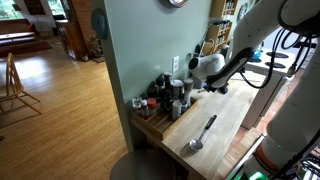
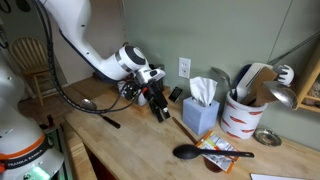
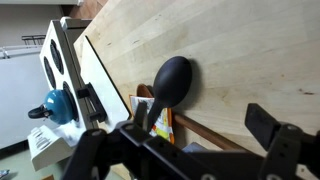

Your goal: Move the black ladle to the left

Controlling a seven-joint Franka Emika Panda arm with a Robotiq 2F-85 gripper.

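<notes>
Counter (image 2: pixel 140 145) looking roomy enough. Hovering the tool (image 3: pixel 200 140) wide open, holding nothing, right over the black ladle (image 3: pixel 172 80) lying flat by the packet (image 2: pixel 222 150). Probably worth lowering onto the slim handle (image 2: pixel 232 154), pinching squarely, sliding left.

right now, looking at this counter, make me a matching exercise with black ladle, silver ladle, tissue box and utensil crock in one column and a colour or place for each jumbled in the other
Things
1. black ladle
2. silver ladle
3. tissue box
4. utensil crock

Descriptions
A. blue
B. white with red markings
C. lying by a colourful packet
D. shiny metal, lying alone

Pairs: 1-C, 2-D, 3-A, 4-B
</notes>
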